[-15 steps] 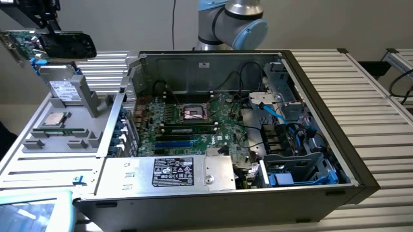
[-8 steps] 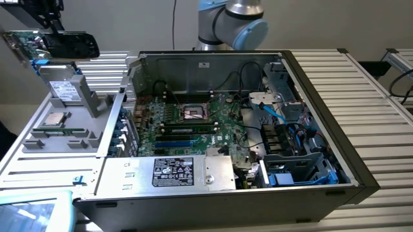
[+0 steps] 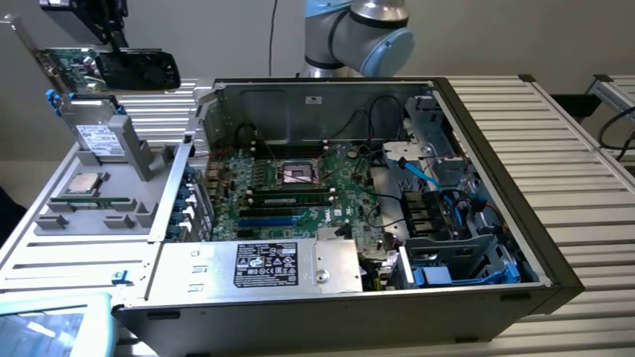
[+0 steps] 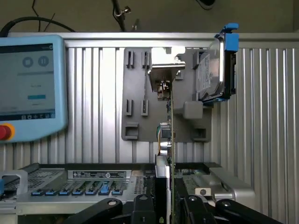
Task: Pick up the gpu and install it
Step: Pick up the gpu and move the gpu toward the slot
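Green gpu (image 3: 74, 67) w/ black boxy cooler & silver end strip, up in the air above the grey tray (image 3: 149, 160). Gripper (image 4: 168, 205) is clamped on the gpu.

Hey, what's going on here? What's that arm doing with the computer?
The robot arm's gripper is clamped on the gpu, a green card with a black cooler. It holds the card in the air above the gray parts holder, to the exterior view's left of the open computer case. The card is not yet installed.
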`<state>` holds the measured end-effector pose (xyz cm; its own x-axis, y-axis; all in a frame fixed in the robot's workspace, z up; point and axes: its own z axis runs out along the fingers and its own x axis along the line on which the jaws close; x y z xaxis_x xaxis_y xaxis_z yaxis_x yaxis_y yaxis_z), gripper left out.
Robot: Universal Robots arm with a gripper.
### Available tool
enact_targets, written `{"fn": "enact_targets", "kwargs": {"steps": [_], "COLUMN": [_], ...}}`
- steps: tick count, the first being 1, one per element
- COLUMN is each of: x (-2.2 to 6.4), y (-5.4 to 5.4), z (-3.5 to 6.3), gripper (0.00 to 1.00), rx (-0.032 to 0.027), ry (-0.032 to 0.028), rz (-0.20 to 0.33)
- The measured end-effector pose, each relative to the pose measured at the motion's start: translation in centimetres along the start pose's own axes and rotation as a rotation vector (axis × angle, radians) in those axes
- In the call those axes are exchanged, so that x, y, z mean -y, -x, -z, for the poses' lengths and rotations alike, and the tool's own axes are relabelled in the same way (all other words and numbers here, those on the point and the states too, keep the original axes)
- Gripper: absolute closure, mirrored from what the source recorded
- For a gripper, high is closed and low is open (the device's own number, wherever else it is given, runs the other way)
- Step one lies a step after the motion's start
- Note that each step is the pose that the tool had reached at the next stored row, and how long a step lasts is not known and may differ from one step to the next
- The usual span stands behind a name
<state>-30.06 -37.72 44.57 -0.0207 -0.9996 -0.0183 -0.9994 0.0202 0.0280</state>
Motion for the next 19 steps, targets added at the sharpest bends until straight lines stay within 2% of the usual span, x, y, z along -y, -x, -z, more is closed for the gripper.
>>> {"fn": "enact_targets", "kwargs": {"steps": [8, 19], "x": [3.49, 7.74], "y": [-0.1, -0.1], "z": [0.10, 0.21], "gripper": [0.72, 0.72], "rx": [0.0008, 0.0046], "ry": [0.0009, 0.0051], "rz": [0.002, 0.006]}}
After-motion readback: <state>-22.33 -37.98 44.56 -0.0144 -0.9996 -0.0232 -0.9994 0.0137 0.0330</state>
